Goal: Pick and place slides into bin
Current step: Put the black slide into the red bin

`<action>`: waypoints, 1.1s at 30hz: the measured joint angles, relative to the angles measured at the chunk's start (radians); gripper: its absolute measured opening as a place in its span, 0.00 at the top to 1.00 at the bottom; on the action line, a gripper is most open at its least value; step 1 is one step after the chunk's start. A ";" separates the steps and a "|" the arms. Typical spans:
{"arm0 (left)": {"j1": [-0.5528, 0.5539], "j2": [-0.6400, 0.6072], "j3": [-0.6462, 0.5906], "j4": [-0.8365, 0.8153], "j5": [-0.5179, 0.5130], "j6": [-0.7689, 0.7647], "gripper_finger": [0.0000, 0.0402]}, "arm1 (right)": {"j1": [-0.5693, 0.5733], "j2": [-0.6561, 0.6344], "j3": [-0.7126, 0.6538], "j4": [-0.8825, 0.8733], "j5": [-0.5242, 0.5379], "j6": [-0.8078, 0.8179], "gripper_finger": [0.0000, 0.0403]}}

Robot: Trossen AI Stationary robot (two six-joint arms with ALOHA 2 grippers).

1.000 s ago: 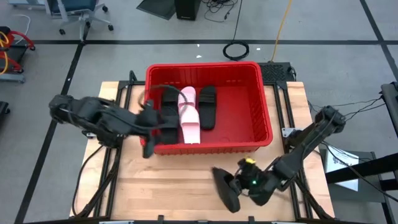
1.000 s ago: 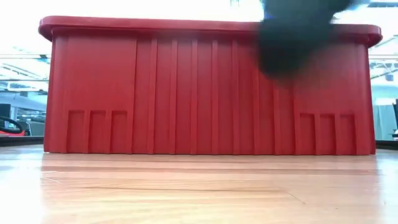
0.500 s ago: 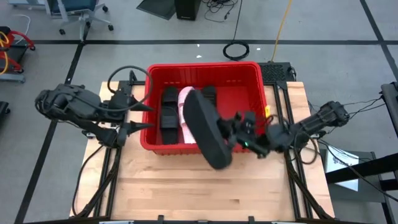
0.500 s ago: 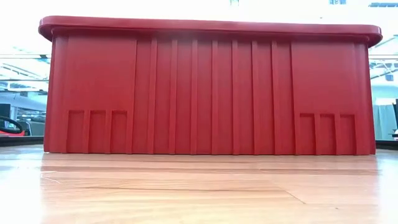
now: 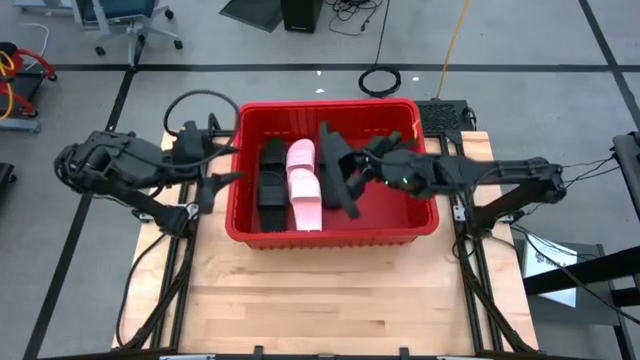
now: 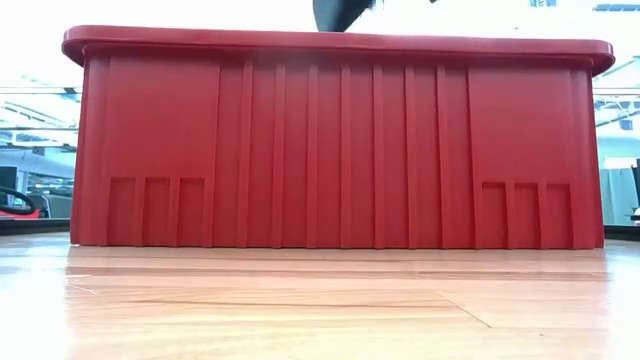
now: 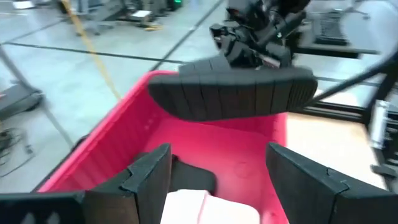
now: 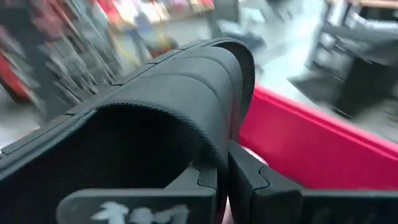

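A black slide (image 5: 338,170) hangs tilted on edge over the middle of the red bin (image 5: 420,205), above the pink slides (image 5: 303,185) and black slides (image 5: 271,180) lying on its floor. The right gripper (image 5: 372,170) pinches its strap, the arm stretched nearly flat across the bin's right rim. The left gripper (image 5: 222,168) waits outside the left wall, fingers (image 7: 146,177) spread apart and empty.

Red bin (image 6: 340,140) on the wooden table (image 6: 320,305), dark shape (image 6: 338,12) above its rim.
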 joint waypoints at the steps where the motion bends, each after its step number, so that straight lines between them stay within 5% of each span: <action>1: 0.015 0.000 0.000 0.000 -0.009 0.000 0.36 | -0.023 0.003 0.025 -0.090 -0.012 -0.001 1.00; 12: 0.251 0.002 0.000 0.052 -0.041 0.002 0.37 | -0.193 0.073 0.089 -0.643 -0.068 -0.137 1.00; 17: 0.345 0.002 0.000 0.091 -0.041 0.001 0.36 | -0.213 0.174 0.088 -0.655 -0.142 -0.214 1.00; 23: 0.418 0.002 0.000 0.102 -0.041 -0.024 0.36 | -0.204 0.297 0.088 -0.694 -0.067 -0.262 1.00; 33: 0.457 0.002 0.000 0.101 -0.039 -0.027 0.36 | -0.175 0.426 0.131 -0.686 -0.127 -0.242 1.00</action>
